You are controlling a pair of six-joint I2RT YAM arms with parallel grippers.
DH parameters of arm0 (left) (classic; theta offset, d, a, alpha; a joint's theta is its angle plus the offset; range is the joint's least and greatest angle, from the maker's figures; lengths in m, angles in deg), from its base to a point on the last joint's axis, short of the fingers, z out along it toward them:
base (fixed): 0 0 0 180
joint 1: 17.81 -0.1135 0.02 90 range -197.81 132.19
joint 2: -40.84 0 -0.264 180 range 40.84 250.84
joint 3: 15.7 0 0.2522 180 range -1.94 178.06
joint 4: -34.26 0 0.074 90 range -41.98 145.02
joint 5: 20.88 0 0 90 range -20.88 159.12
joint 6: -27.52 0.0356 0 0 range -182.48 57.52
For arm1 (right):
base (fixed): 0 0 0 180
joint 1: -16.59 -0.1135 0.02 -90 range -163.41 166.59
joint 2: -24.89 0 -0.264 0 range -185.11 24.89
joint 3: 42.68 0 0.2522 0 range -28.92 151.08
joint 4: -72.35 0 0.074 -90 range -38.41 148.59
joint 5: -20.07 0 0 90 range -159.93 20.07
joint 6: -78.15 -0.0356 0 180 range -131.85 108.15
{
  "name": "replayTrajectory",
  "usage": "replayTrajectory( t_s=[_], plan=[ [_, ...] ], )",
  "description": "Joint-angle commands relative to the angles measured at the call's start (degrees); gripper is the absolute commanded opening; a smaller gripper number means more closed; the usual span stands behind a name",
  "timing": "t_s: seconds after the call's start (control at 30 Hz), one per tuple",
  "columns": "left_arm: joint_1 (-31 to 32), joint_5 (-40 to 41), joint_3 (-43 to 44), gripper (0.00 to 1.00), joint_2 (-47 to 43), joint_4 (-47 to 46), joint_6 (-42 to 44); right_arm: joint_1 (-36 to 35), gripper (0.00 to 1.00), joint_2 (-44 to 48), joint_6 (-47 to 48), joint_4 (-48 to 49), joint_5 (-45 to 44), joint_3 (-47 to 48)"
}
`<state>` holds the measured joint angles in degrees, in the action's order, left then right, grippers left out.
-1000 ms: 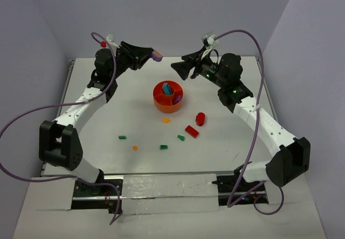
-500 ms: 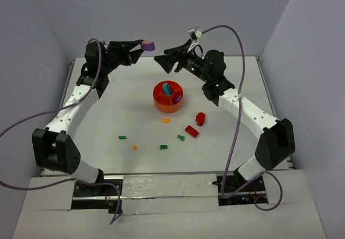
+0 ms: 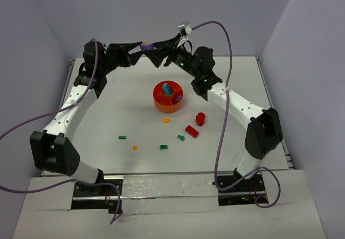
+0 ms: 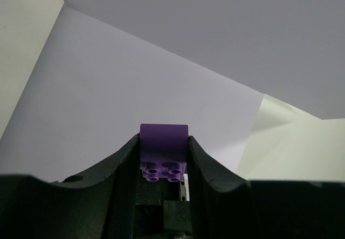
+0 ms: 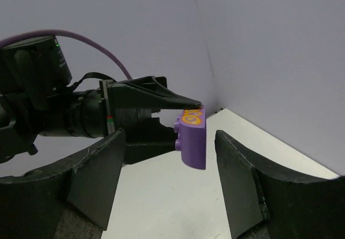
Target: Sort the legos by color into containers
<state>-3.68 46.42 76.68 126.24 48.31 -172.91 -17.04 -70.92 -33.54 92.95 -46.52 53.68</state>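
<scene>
My left gripper (image 3: 144, 49) is shut on a purple brick (image 4: 164, 144), held high above the table's far side. The brick also shows in the top view (image 3: 146, 46) and in the right wrist view (image 5: 192, 137), with an orange pattern on one face. My right gripper (image 3: 156, 54) is open, its fingers (image 5: 245, 182) either side of the brick without touching it. The round orange bowl (image 3: 168, 97) stands mid-table with a teal block (image 3: 168, 88) in it. On the table lie a red round piece (image 3: 200, 118), a red brick (image 3: 191, 131), small green bricks (image 3: 164, 147) and orange bricks (image 3: 166, 120).
The purple walls (image 3: 172, 13) close in the back and sides. Both arms reach over the table's far part. Purple cables (image 3: 226, 77) hang from each arm. More small bricks lie at the left front: a green brick (image 3: 122, 138) and an orange brick (image 3: 135, 147).
Both grippers have come together above the far side of the table. The left one kept the purple brick, and the right one swung left until its open fingers straddle it.
</scene>
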Motion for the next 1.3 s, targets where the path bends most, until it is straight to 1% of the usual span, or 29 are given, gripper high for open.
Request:
replayTrajectory(
  t_s=[0.0,0.07,0.13,0.27,0.43,0.53,0.6,0.63,0.67,0.73,0.77,0.8,0.93,1.03,1.1,1.13,1.2,1.23,1.27],
  plan=[
    [-0.33,-0.92,2.88,0.00,-1.42,3.50,-12.54,-0.65,0.72,-2.23,-0.88,4.58,-0.54,4.26],
    [-0.33,-1.04,3.38,0.00,-1.03,4.11,-12.70,-0.65,0.69,-2.91,-0.81,4.85,-0.74,4.86],
    [-0.33,-1.38,3.69,0.00,-0.79,4.33,-12.87,-0.65,0.62,-3.53,-0.81,5.34,-0.89,5.40],
    [-0.33,-1.41,4.20,0.00,-0.12,4.63,-12.99,-0.71,0.45,-4.18,-0.75,5.92,-0.51,5.61],
    [-0.33,-1.38,4.52,0.00,0.11,4.64,-12.64,-0.68,0.27,-4.91,-0.72,6.06,-0.12,6.01],
    [-0.37,-1.34,4.70,0.00,0.32,4.77,-12.40,-0.65,0.14,-5.39,-0.30,5.30,0.28,6.50],
    [-0.42,-1.17,4.82,0.01,0.43,4.53,-12.14,-0.65,0.03,-5.74,0.14,4.71,-0.16,6.69],
    [-0.42,-1.08,4.91,0.01,0.41,4.63,-12.01,-0.65,0.01,-5.79,0.31,4.62,-0.28,6.69],
    [-0.42,-0.99,4.96,0.06,0.46,4.67,-11.84,-0.69,0.00,-5.72,0.56,4.54,-0.49,6.66],
    [-0.42,-0.39,5.00,0.34,0.40,5.68,-10.55,-0.65,0.00,-5.44,1.30,4.48,-0.65,6.43],
    [-0.42,-0.26,4.83,0.46,0.44,5.71,-10.35,-0.65,0.00,-5.38,1.30,4.46,-0.65,6.41],
    [-0.42,0.00,4.66,0.59,0.38,5.76,-10.07,-0.65,0.00,-5.16,1.30,4.40,-0.63,6.34],
    [-0.58,1.12,3.11,0.99,0.17,5.45,-6.77,-0.40,0.00,-4.03,1.02,3.57,-0.39,5.73],
    [-2.26,2.62,1.07,0.99,-0.39,4.79,-1.18,0.86,0.00,-0.88,0.53,0.96,0.19,3.51],
    [-4.08,3.51,-0.73,0.99,-0.84,3.79,3.77,2.29,0.00,2.61,-0.25,-2.09,1.10,-0.07],
    [-4.37,3.81,-0.84,0.99,-0.85,3.55,4.17,2.51,0.00,3.98,-0.35,-2.63,1.46,-0.51],
    [-6.40,4.50,-2.19,0.99,-1.37,3.41,14.55,4.11,0.00,8.75,-0.22,-9.41,2.57,-3.60],
    [-6.97,4.87,-2.67,0.99,-1.67,3.42,18.56,5.05,0.00,10.86,-0.06,-10.36,2.98,-5.14],
    [-7.76,5.28,-2.77,0.99,-1.93,3.47,21.83,5.83,0.00,13.91,0.11,-13.89,3.24,-7.16]
  ],
)
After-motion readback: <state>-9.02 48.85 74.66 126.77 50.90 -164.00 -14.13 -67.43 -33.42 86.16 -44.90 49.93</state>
